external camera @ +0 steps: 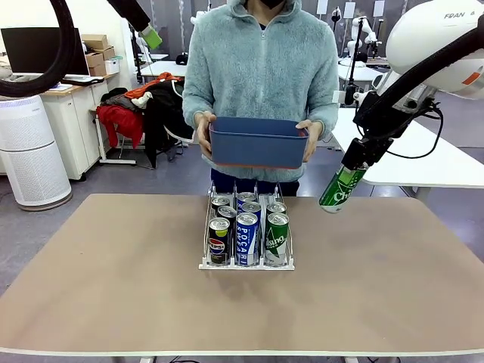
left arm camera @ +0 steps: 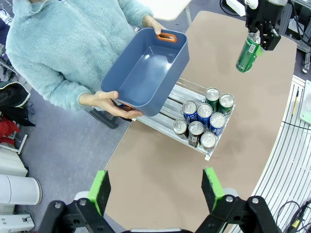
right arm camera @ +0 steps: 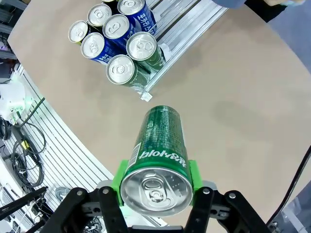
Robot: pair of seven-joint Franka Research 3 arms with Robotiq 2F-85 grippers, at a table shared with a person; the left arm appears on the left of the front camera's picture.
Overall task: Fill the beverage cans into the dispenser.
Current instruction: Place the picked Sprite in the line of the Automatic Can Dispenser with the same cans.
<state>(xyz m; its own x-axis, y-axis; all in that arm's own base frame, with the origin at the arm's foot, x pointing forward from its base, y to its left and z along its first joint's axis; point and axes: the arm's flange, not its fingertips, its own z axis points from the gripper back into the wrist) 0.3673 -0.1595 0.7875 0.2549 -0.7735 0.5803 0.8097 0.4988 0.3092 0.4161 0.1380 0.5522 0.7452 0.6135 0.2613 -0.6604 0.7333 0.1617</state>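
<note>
- Right gripper [external camera: 354, 168] pinches a green can [external camera: 342, 188] by its upper end. In the front view the can hangs tilted below the fingers, in the air over the far right part of the table [external camera: 113, 302], with the dispenser [external camera: 246, 264] lower and toward the middle from it.
- The right wrist view looks down on the silver top of that can [right arm camera: 155, 189], green pads pressed to either side. The dispenser's near corner [right arm camera: 146, 92] lies beyond the can's far end, with table showing between them.
- Left gripper [left arm camera: 156, 188] shows in its own wrist view with fingers spread wide and nothing between them. The dispenser [left arm camera: 194, 145] sits ahead of it on the table.
- That view counts eight cans [left arm camera: 204, 121] from above, packed at the rack's robot-side end: two green, three blue, three darker. The front view only partly hides the rear ones behind the front row.
- A person holds a dark blue bin [external camera: 259, 141] with both hands above the rack's far end. The left wrist view shows its bare inside, which the front view cannot see.
- The right wrist view cuts off the rack's far end.
</note>
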